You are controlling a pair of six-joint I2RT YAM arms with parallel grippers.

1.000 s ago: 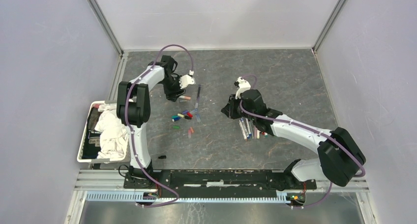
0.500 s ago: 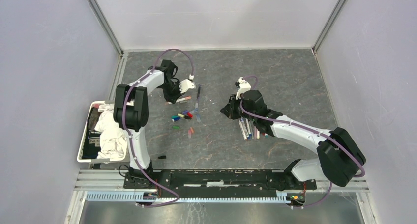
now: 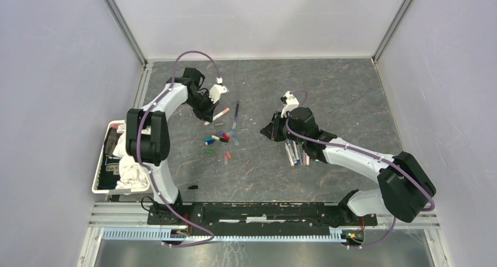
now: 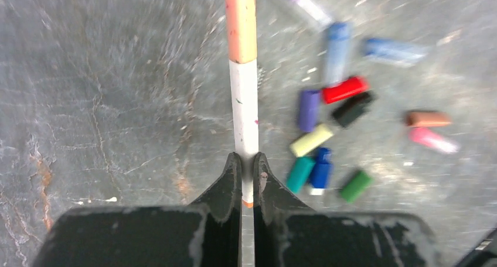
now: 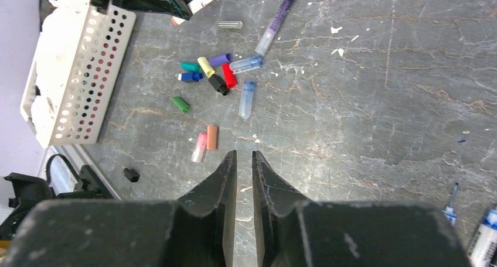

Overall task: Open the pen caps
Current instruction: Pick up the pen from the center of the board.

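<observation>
My left gripper (image 4: 247,156) is shut on the rear end of a white pen (image 4: 244,103) with an orange cap (image 4: 241,22), which points away from the wrist; from above the left gripper (image 3: 207,117) holds the pen (image 3: 220,113) at the back left. Loose pen caps (image 4: 328,132) in red, purple, black, yellow, teal, blue, green, brown and pink lie just right of it, and from above they form a cluster (image 3: 218,138). My right gripper (image 5: 244,153) hovers over bare table with a narrow gap and nothing between the jaws; from above the right gripper (image 3: 267,132) sits right of the caps.
A dark purple pen (image 3: 235,115) lies beyond the caps. Several pens (image 3: 295,153) lie under the right forearm. A white perforated basket (image 3: 99,167) with a white cloth stands at the left edge. A small black piece (image 3: 193,187) lies near the arm bases.
My left gripper has shut on the orange-capped pen and risen a little with it. The right arm has barely moved.
</observation>
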